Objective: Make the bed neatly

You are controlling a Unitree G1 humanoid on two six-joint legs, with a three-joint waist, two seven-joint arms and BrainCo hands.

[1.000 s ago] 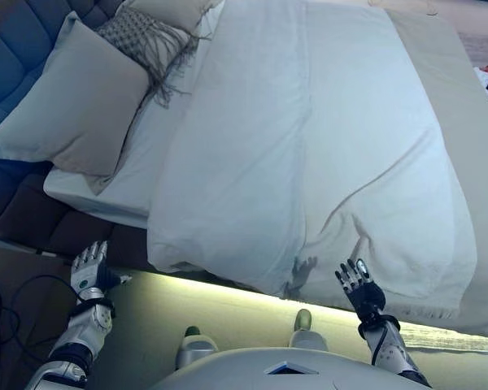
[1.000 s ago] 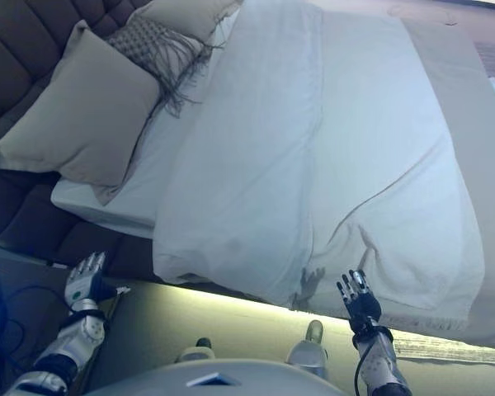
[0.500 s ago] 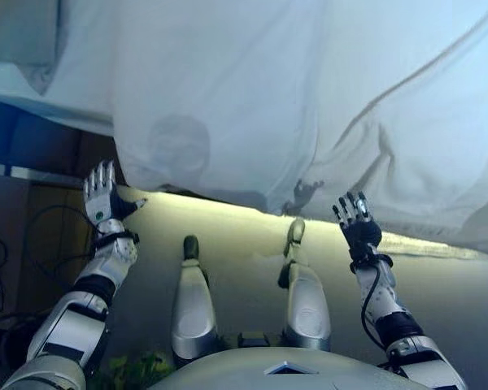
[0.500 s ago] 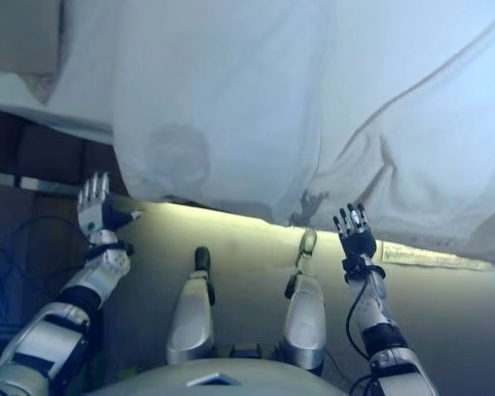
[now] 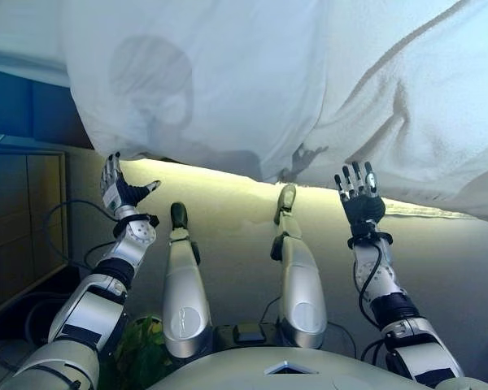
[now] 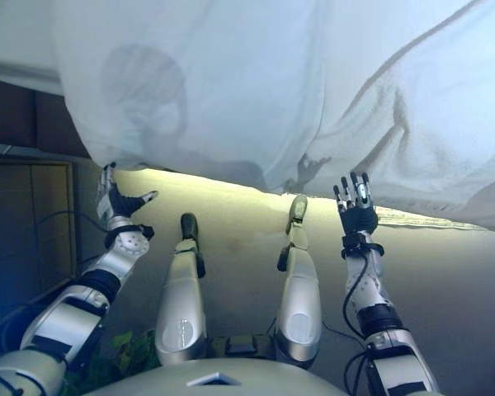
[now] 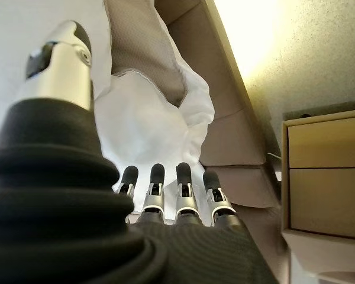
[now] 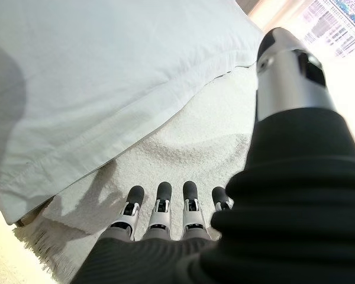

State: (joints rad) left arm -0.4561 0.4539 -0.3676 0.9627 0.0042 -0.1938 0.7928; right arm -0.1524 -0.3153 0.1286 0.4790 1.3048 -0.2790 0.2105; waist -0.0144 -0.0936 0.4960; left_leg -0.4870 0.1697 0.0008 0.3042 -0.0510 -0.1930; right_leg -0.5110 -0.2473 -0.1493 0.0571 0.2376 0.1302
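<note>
left hand point(image 5: 118, 188) spread, empty | right hand point(image 5: 358, 195) spread, empty | one duvet point(image 5: 228, 81)

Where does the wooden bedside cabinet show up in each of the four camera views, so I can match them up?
Left eye view: the bedside cabinet stands at the left edge, outside the left hand.
Right eye view: at the left edge again, below the duvet.
Left wrist view: at the right edge, past the fingers.
Right wrist view: not in it.
Shared landmark: the white duvet's hanging edge, which shows in all four views.
</note>
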